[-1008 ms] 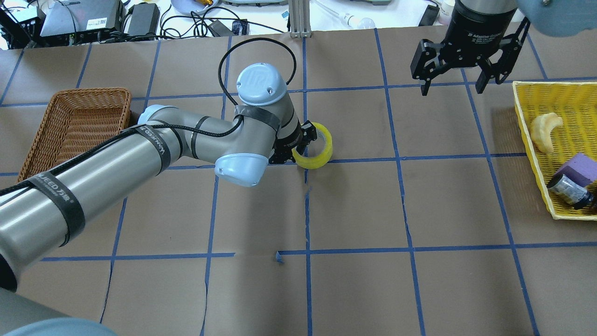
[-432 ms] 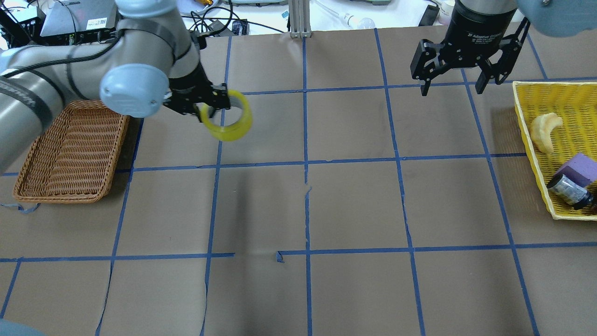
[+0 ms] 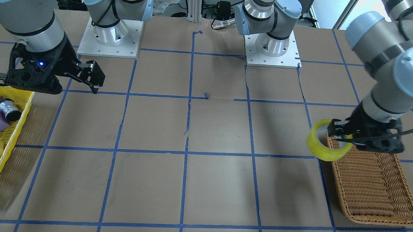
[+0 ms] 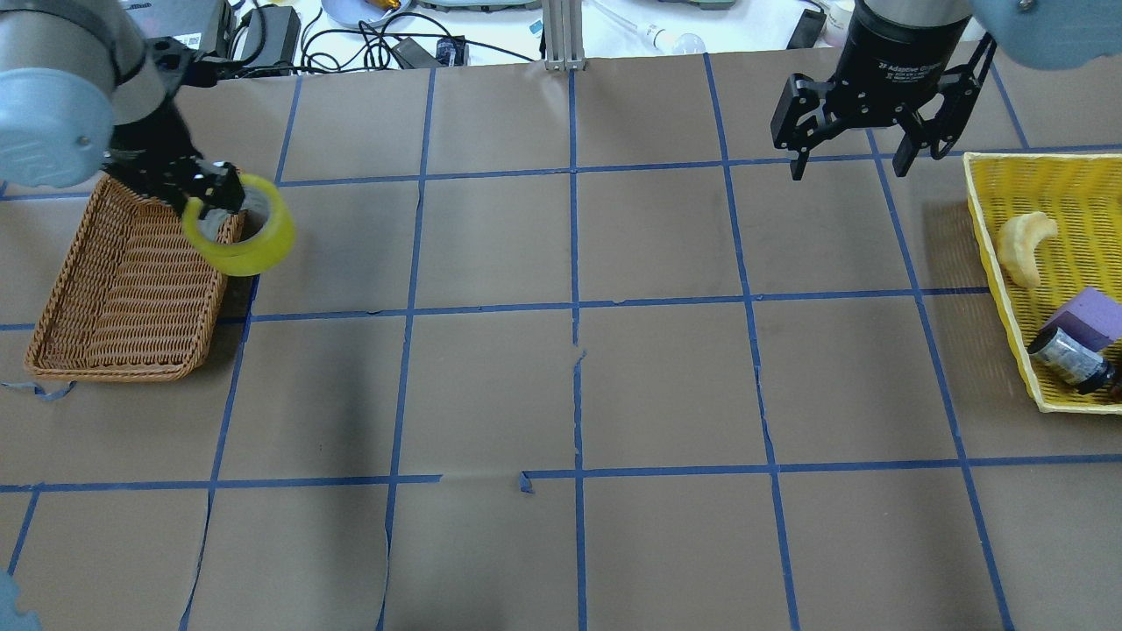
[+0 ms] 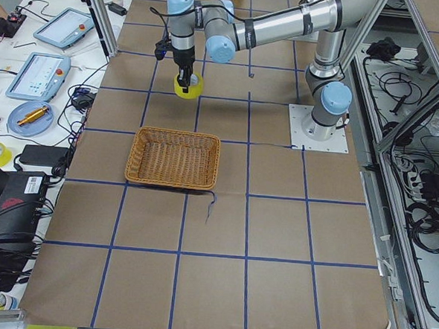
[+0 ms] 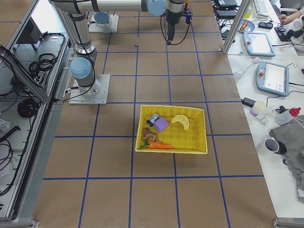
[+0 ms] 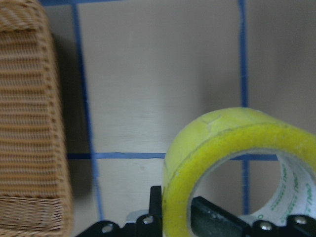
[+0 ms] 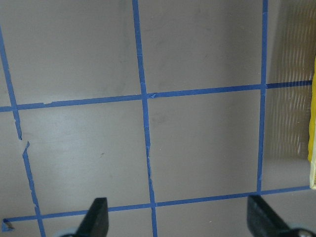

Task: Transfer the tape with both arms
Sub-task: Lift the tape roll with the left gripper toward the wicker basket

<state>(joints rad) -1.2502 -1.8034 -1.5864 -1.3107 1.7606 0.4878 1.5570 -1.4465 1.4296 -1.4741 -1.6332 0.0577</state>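
The yellow tape (image 4: 241,230) hangs in the air, held by its rim in my left gripper (image 4: 213,187), beside the right side of the brown wicker basket (image 4: 123,289). In the front-facing view the tape (image 3: 324,140) overlaps the basket's (image 3: 372,183) corner, with my left gripper (image 3: 340,131) shut on it. The left wrist view shows the tape (image 7: 232,163) close up between the jaws. My right gripper (image 4: 855,145) is open and empty, high at the far right; its fingertips (image 8: 96,217) show spread over bare paper.
A yellow basket (image 4: 1047,263) at the right edge holds a banana-shaped piece (image 4: 1024,245), a purple block (image 4: 1091,317) and a small dark cylinder (image 4: 1071,358). Blue tape lines grid the brown paper. Cables and devices lie beyond the far edge.
My left arm has lifted the tape from the table's middle and carried it left to the wicker basket's side. The right gripper has not moved.
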